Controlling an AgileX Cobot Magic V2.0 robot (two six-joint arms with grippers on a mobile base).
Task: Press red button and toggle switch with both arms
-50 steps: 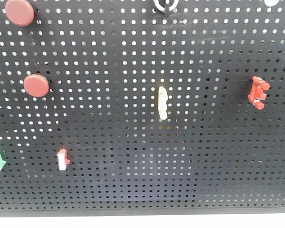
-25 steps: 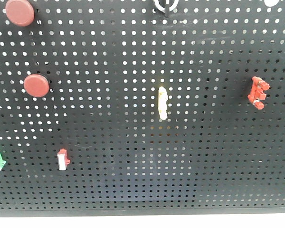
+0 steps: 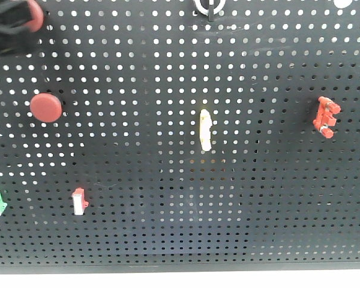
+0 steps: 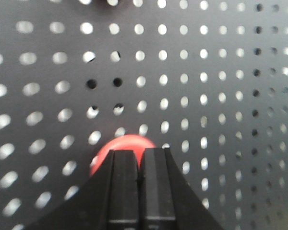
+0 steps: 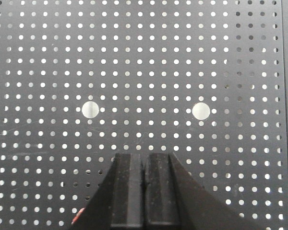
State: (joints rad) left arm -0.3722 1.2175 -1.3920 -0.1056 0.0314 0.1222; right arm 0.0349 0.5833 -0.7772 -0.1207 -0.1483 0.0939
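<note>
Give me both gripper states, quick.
Left gripper: closed, empty, tips at the red button; contact unclear.
Right gripper: closed, empty, facing the pegboard.

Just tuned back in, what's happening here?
The left gripper, jaws shut, is right at the round dull-red domed button in the top-left of the black pegboard; contact can't be confirmed. The right gripper, also shut, faces bare pegboard. The small black toggle switch in its white ring collar sits untouched at the top edge.

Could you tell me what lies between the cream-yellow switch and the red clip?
The front view shows only bare pegboard between the cream-yellow switch and the red clip.
</note>
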